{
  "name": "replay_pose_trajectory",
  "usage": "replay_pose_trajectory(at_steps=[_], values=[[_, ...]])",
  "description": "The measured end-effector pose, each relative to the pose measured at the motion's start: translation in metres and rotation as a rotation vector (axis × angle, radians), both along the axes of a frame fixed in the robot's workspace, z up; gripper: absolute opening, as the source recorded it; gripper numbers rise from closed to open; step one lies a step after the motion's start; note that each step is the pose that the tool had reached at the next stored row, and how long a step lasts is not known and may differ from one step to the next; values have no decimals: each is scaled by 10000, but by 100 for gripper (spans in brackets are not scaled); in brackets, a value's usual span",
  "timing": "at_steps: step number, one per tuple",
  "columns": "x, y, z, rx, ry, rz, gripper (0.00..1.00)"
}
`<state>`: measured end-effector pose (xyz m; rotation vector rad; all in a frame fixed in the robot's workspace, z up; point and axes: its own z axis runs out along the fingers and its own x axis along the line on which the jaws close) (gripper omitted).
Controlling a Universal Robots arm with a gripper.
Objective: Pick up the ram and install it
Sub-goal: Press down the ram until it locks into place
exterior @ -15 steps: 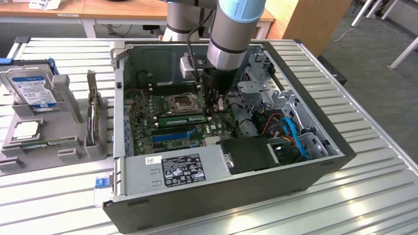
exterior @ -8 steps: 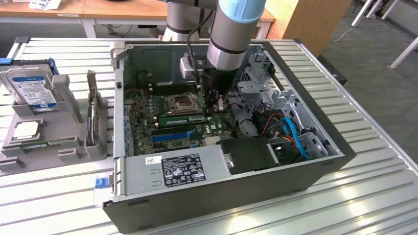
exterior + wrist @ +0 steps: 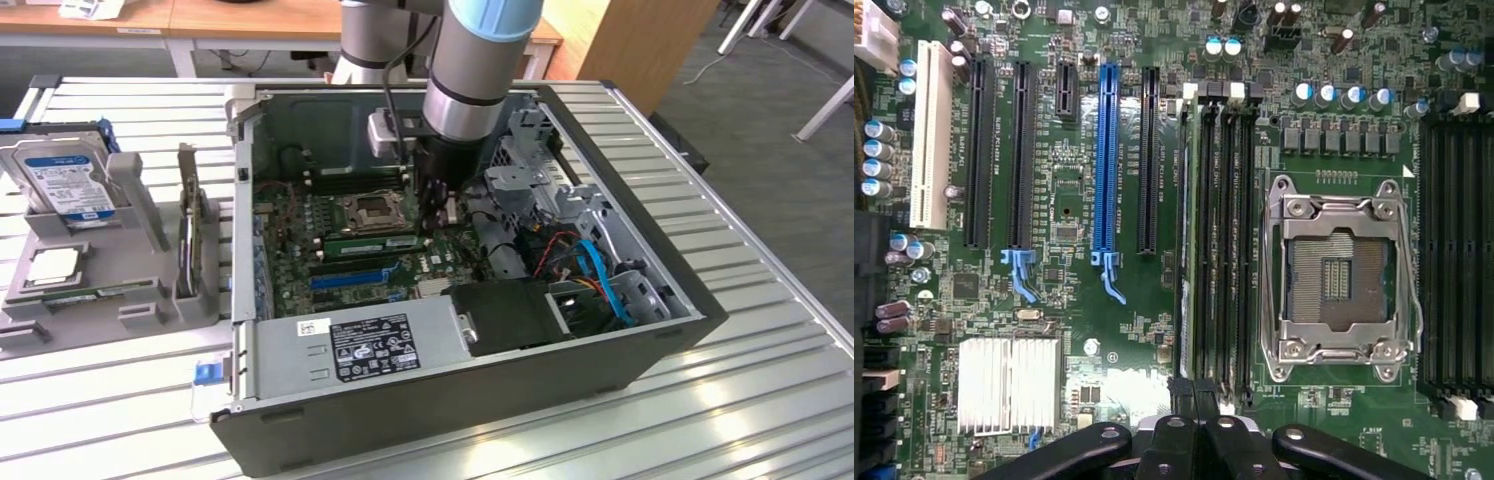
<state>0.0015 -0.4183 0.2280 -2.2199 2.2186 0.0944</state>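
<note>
ram [image 3: 1187,240] seated in slot, beyond closed fingers [image 3: 1195,400]

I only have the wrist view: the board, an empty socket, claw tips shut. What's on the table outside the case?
Observer: A hard drive with a blue-and-white label stands in a grey holder, at the exterior view's left of the case.
Operator: Anything else on it?
Observer: A square silver chip lies flat on it, nearer the camera than the drive.
Operator: And above the board?
Observer: The arm stands nearly upright, reaching into the open case from above.
</note>
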Motion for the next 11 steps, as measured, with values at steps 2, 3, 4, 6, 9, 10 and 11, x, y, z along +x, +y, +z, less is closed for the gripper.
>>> replay_pose_trajectory(at_steps=[2,3,4,6,9,10,11], values=[[0,0,32,-1,0,0,10],[0,0,49,-1,0,1,10],[0,0,66,-1,0,0,10],[0,0,97,-1,0,0,10],[0,0,141,-1,0,0,10],[0,0,154,-1,0,1,10],[0,0,167,-2,0,1,10]])
